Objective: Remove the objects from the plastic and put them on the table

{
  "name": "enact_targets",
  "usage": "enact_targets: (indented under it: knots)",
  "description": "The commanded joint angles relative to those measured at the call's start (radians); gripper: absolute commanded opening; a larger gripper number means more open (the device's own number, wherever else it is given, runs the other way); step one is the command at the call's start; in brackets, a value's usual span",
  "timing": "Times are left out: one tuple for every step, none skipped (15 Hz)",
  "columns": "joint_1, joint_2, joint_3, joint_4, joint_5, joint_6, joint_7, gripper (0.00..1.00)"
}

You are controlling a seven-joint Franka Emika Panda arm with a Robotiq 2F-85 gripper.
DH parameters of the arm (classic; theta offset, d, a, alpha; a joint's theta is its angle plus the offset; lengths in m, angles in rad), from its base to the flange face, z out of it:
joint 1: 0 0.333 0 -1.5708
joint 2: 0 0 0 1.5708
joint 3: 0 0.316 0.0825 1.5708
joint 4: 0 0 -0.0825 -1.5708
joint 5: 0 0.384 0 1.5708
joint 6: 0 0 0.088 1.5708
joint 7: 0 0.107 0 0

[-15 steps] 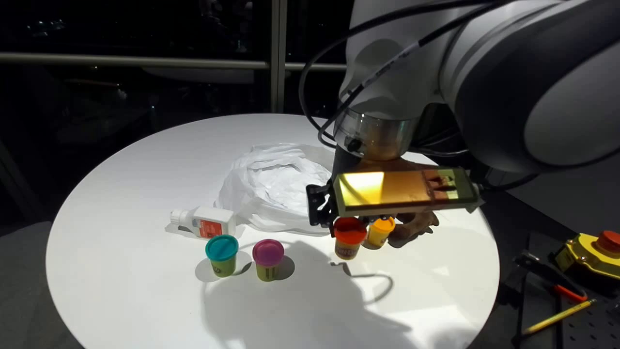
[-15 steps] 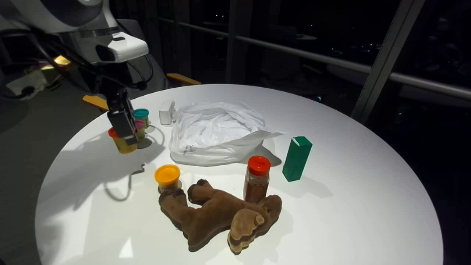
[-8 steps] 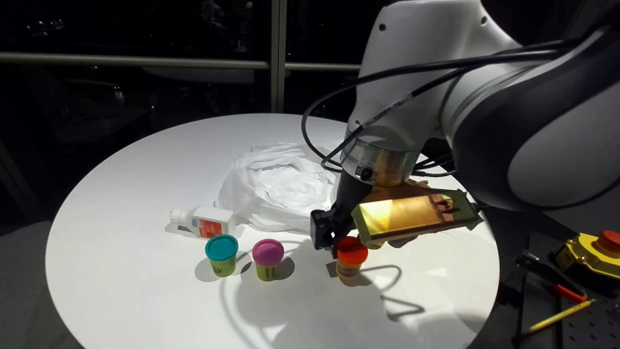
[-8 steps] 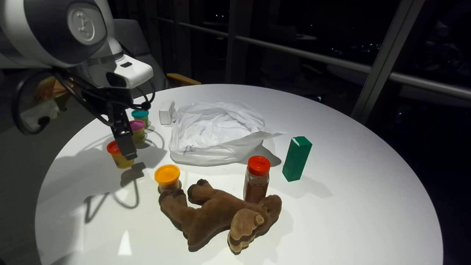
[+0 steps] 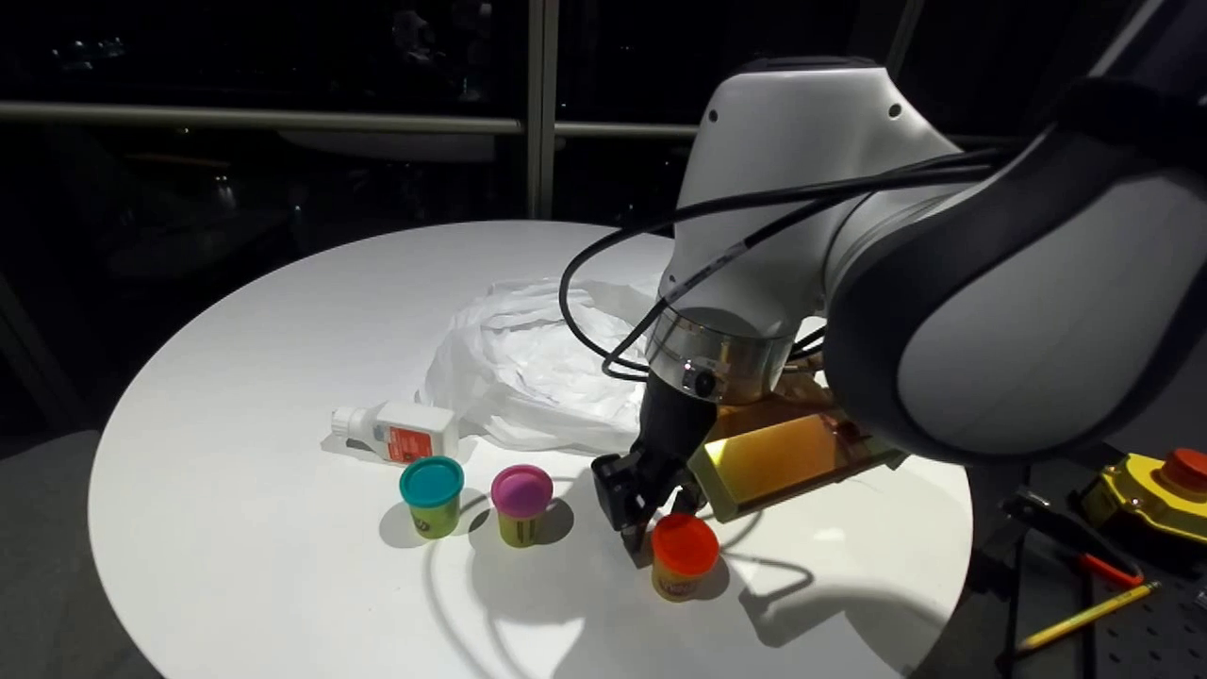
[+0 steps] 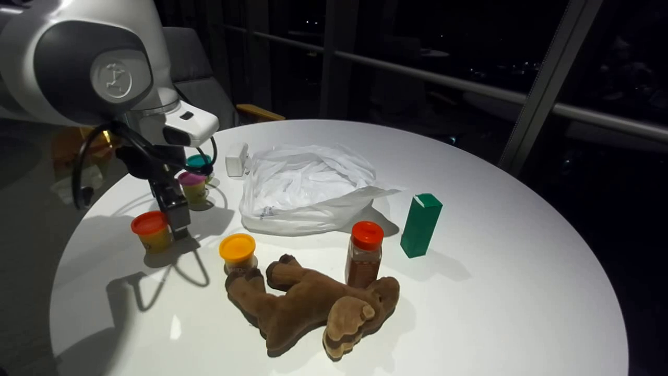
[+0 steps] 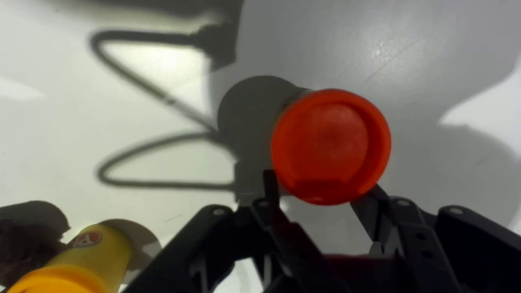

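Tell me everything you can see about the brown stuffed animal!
The brown stuffed animal looks plush, maybe a moose, with darker hooves and a lighter tan antler. It lies flopped, apparently on its side, on the white table, outside the plastic bag. Its head is near the red-capped bottle, two hooves near the orange-lidded tub; I can't tell if they touch.

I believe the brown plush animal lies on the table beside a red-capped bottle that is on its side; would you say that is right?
Not quite: the red-capped bottle stands upright, as an exterior view shows. The brown plush animal does lie on the table beside it.
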Motion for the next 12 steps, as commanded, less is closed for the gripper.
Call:
enact_targets:
  knots:
    - [0.075, -0.044, -0.078, -0.022, 0.005, 0.036, 0.006, 0.82]
    - [0.110, -0.066, -0.122, -0.032, -0.014, 0.049, 0.040, 0.89]
    - [0.143, -0.081, -0.165, -0.037, -0.031, 0.061, 0.068, 0.96]
    - [0.185, -0.102, -0.218, -0.038, -0.058, 0.062, 0.104, 1.00]
    - [0.215, -0.121, -0.261, -0.037, -0.083, 0.057, 0.135, 1.00]
    - [0.255, -0.144, -0.319, -0.029, -0.135, 0.025, 0.185, 1.00]
    - [0.276, -0.171, -0.354, -0.019, -0.177, -0.011, 0.231, 1.00]
    - [0.279, -0.204, -0.368, -0.009, -0.222, -0.064, 0.261, 1.00]
    - [0.256, -0.241, -0.351, 0.005, -0.256, -0.150, 0.266, 1.00]
    - [0.273, -0.275, -0.360, 0.015, -0.237, -0.234, 0.220, 1.00]
    - [0.255, -0.303, -0.338, 0.027, -0.212, -0.311, 0.171, 1.00]
    - [0.249, -0.325, -0.329, 0.044, -0.179, -0.391, 0.117, 1.00]
